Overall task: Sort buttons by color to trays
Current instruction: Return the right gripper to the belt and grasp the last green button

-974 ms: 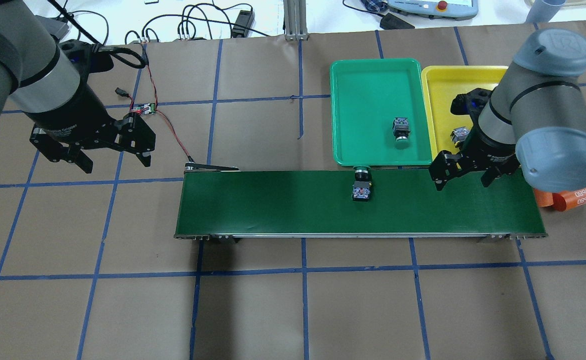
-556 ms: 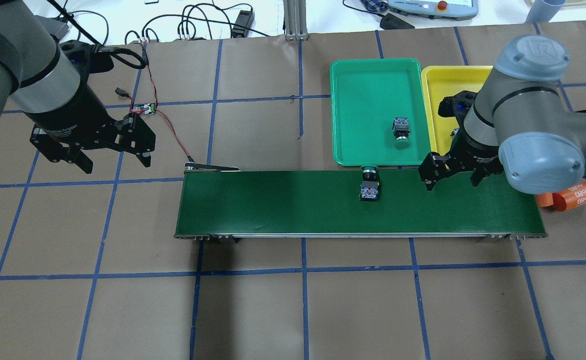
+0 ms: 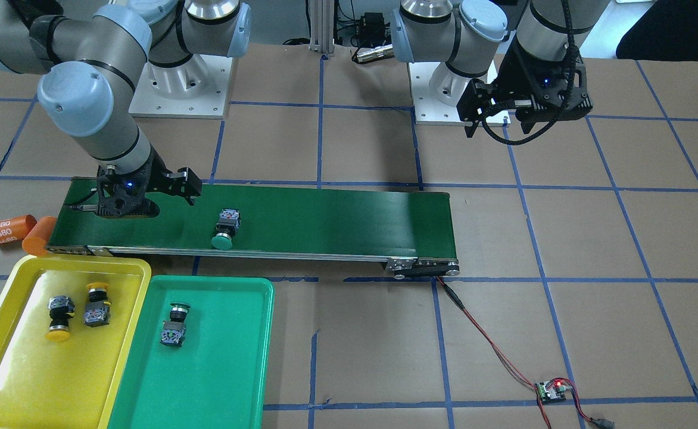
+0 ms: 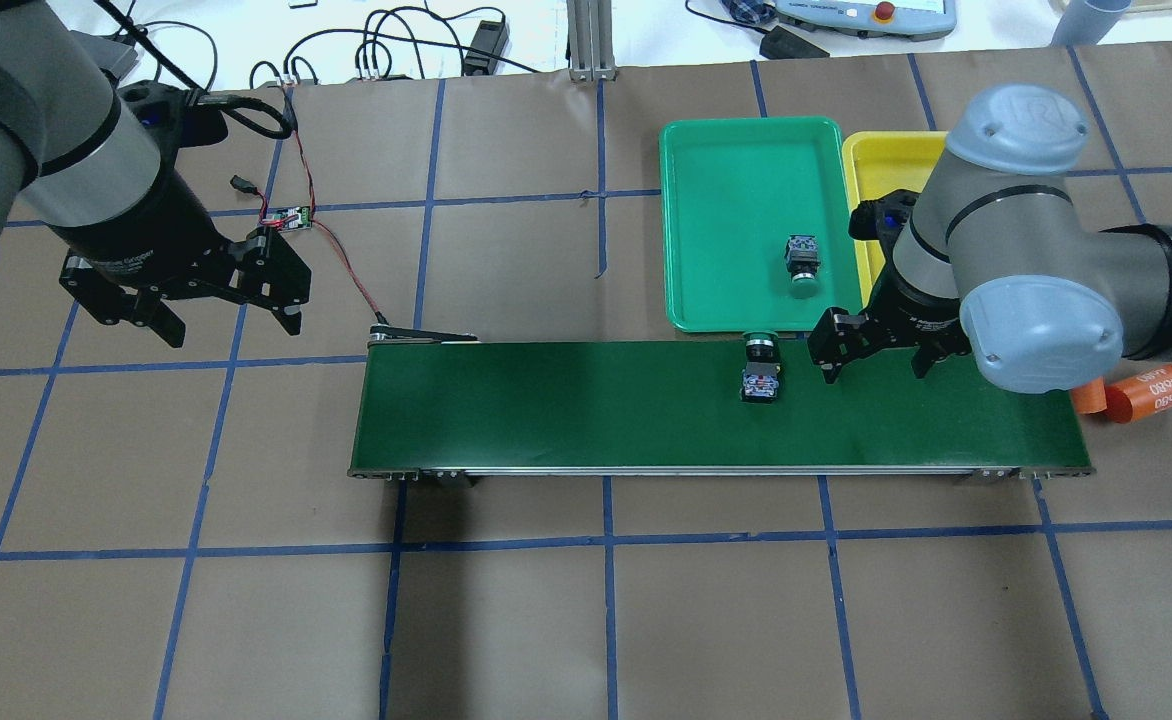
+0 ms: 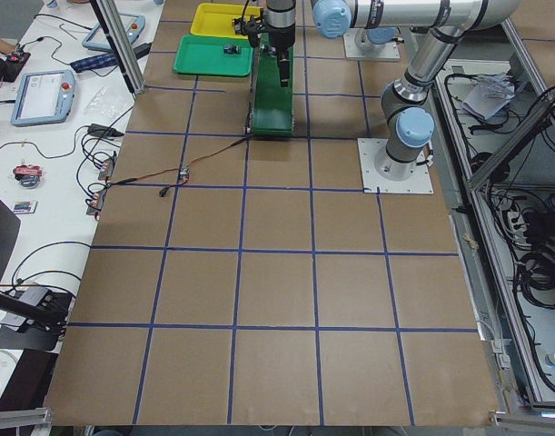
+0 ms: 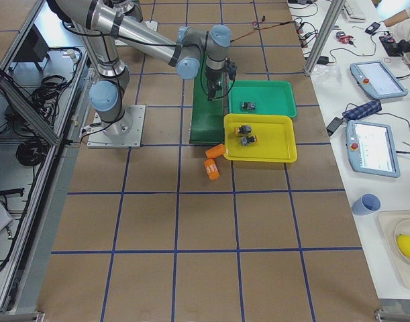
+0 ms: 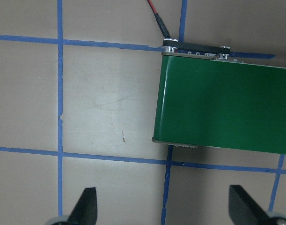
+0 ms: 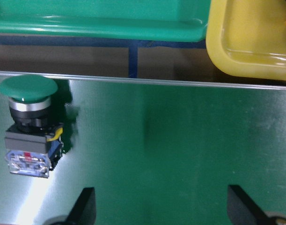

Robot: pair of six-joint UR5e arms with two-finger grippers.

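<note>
Sorting stands at three of four, by my reading: two yellow-capped buttons lie in the yellow tray, and one green-capped button lies in the green tray. The last green-capped button lies on its side on the conveyor belt. It sits in the belt's right half, close to the far edge, its cap pointing far toward the green tray's near rim just beyond. What is left, then, is one pick and a short carry into the green tray.

The right arm reaches in from the right and hangs low over the belt. Its jaws point down, just to the right of that button and not touching it. They stand wide open and hold nothing; the wrist view shows bare belt between the two tips and the button off to their left. The left arm hangs over bare bench well to the left, past the belt's left end, with its jaws also spread wide and empty. Two orange cylinders lie on the bench at the belt's right end, outside the sort.
</note>
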